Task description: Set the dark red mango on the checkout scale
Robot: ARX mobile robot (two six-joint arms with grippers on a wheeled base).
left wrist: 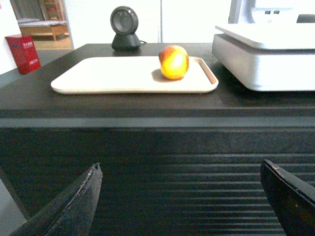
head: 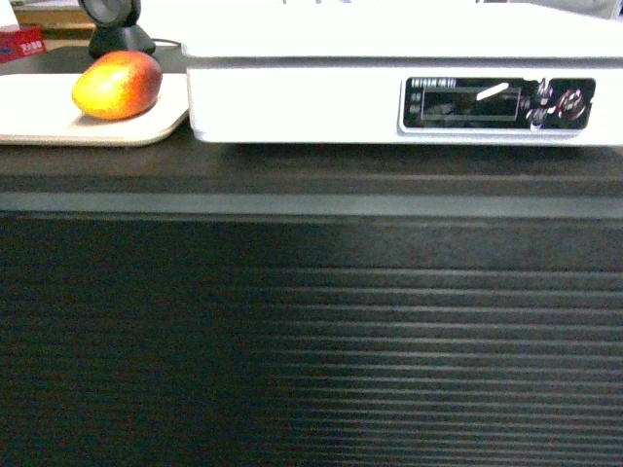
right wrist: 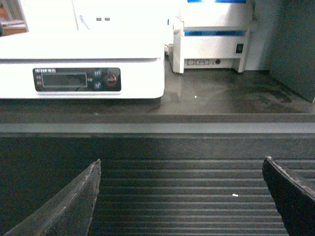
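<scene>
The dark red mango (head: 117, 85) (left wrist: 173, 62) lies on a flat beige tray (head: 58, 131) (left wrist: 113, 76) on the black checkout (head: 311, 185) (left wrist: 147, 105) (right wrist: 221, 98). To its right stands the white scale (head: 389, 78) (left wrist: 266, 59) (right wrist: 83, 54) with a black display strip. My left gripper (left wrist: 179, 169) is open, low in front of the ribbed panel, well short of the mango. My right gripper (right wrist: 180, 164) is open too, below the counter edge, right of the scale. Neither gripper appears in the head view.
A black scanner on a stand (head: 117, 29) (left wrist: 125, 27) sits behind the tray. A red box (head: 21, 44) (left wrist: 23, 53) stands at the far left. A white printer (right wrist: 214, 42) sits behind the scale on the right, with a dark wall (right wrist: 293, 44) beyond.
</scene>
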